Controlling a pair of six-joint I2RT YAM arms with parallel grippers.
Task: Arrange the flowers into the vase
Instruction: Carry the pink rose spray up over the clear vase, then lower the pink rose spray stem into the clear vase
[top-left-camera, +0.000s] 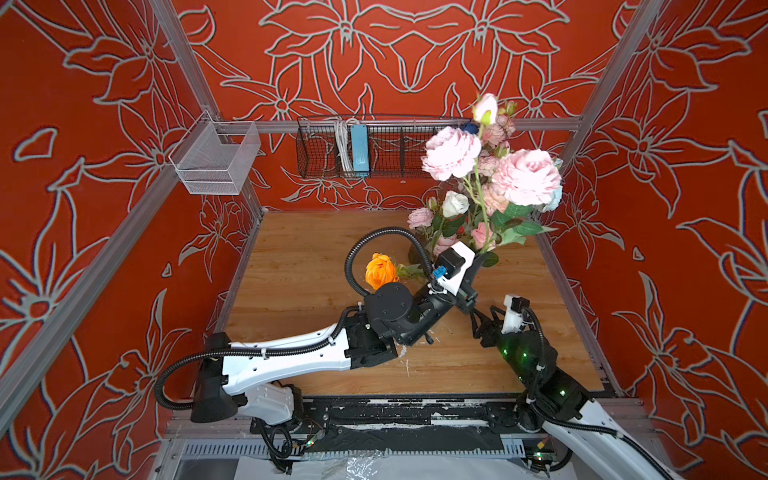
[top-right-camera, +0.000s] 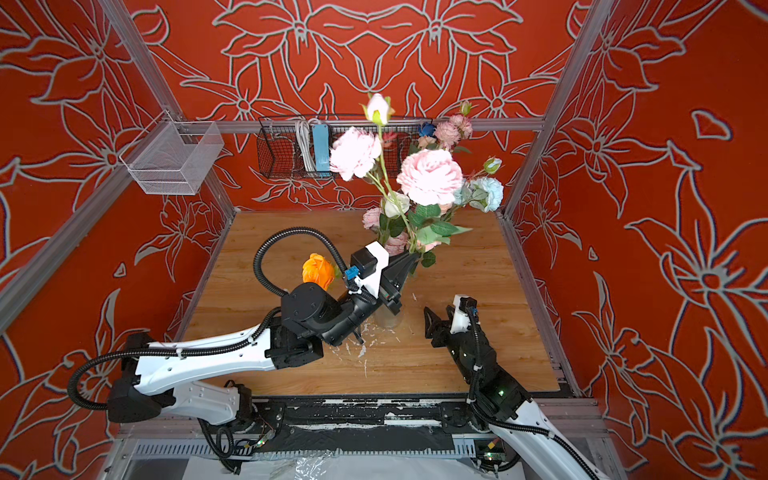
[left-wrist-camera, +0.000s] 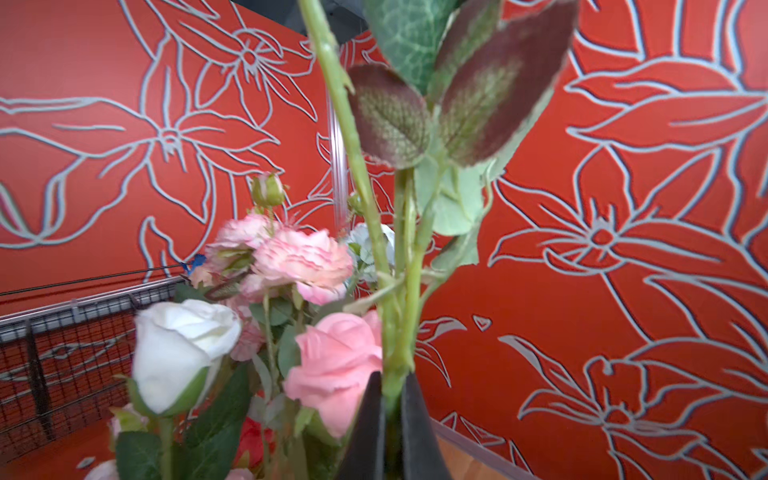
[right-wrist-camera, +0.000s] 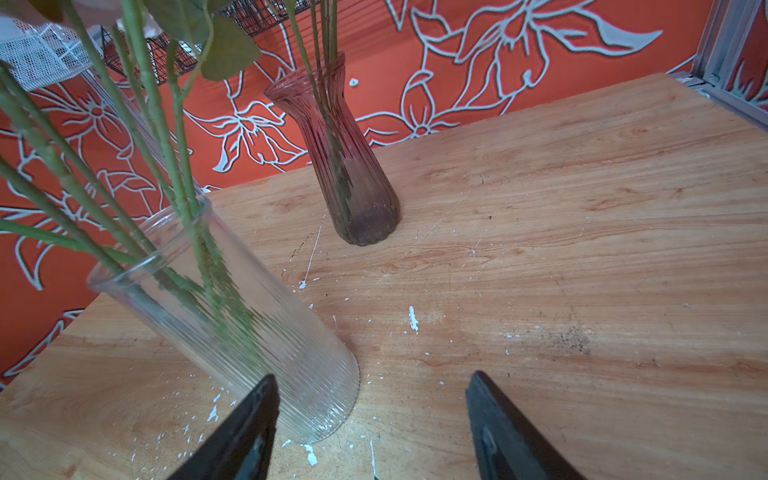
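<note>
Left wrist view has the left jaws clamped together on a green stem (left-wrist-camera: 361, 183). It runs straight out ahead of them, long axis steep and a little tilted, with leaves to one side. Its foot, behind the jaws, is hidden, so I cannot tell if it sits in a vase yet. Other flowers (top-left-camera: 528, 176) crowd just beside that stem, pink and white heads ahead of the jaws. An orange rose (top-left-camera: 380, 270) leans out behind the left arm (top-left-camera: 291, 357). Empty, the right jaws stand wide apart, low over the surface (right-wrist-camera: 582, 249). The clear vase (right-wrist-camera: 249, 324), stems leaning in it, stands just ahead of them toward one finger; the tinted vase (right-wrist-camera: 349, 166) is farther ahead, stems upright. My guess: the left arm, the one with the grip, must bring the stem's foot down over a mouth. Red patterned walls (top-left-camera: 395, 62) close the room, with a wire rack (top-left-camera: 320, 158) at the back
</note>
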